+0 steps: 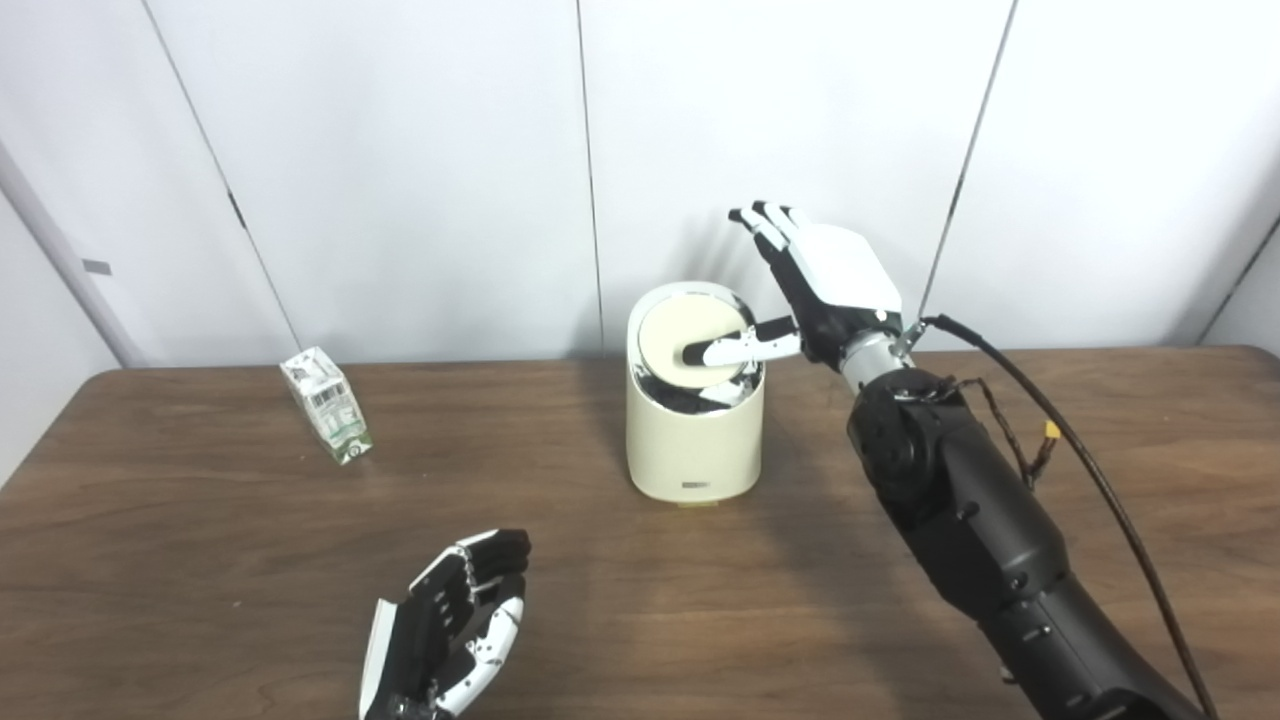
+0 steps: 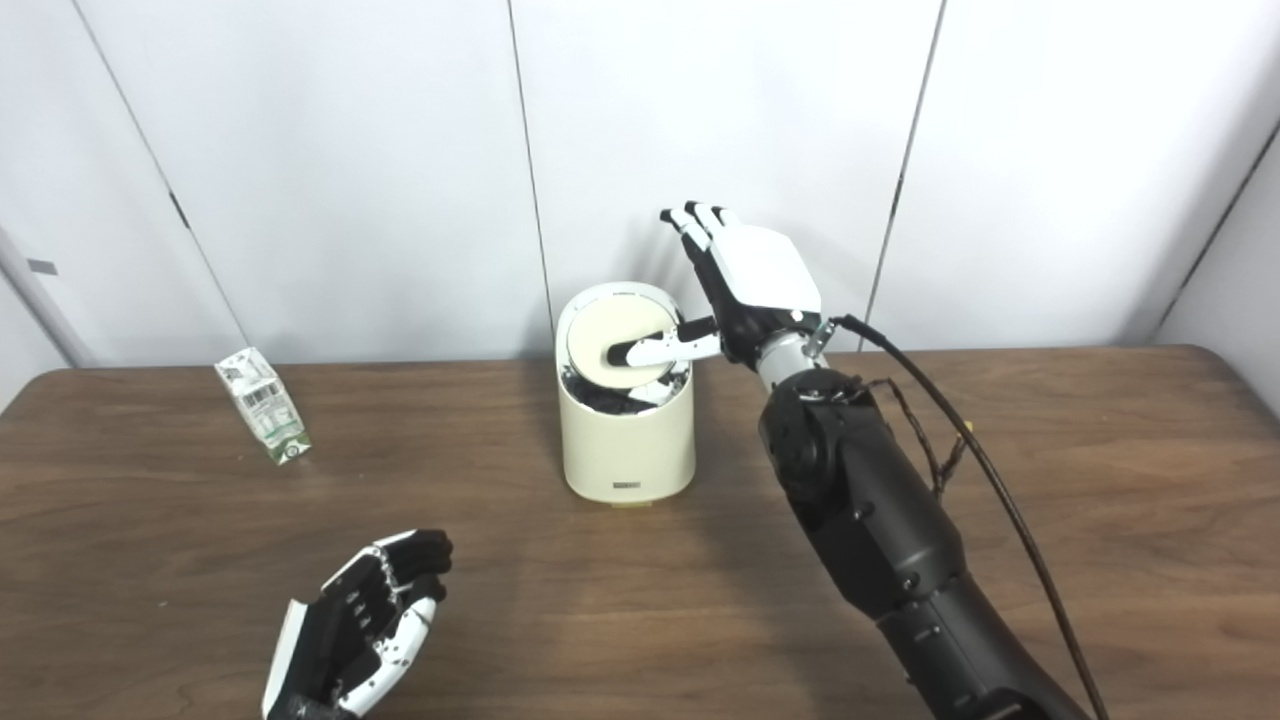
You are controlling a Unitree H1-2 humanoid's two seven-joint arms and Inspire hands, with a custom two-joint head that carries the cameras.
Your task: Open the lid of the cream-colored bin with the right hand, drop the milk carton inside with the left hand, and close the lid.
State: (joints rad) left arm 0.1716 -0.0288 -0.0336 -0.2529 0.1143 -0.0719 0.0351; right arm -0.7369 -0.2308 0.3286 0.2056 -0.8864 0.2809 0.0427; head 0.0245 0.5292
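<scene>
The cream-colored bin (image 1: 693,440) stands at the table's middle, near the wall. Its round lid (image 1: 690,340) is shut, with a shiny, mirror-like panel in front of it. My right hand (image 1: 815,285) is raised just right of the bin, fingers straight and pointing up, and its thumb (image 1: 740,350) lies across the lid. It is open and holds nothing. The milk carton (image 1: 326,403), white with green print, stands tilted at the far left. My left hand (image 1: 450,625) hovers low near the front edge, open and empty, well apart from the carton.
The brown wooden table (image 1: 200,560) runs the full width of the view. White wall panels (image 1: 400,150) close off the back. A black cable (image 1: 1080,450) trails from my right wrist along the forearm.
</scene>
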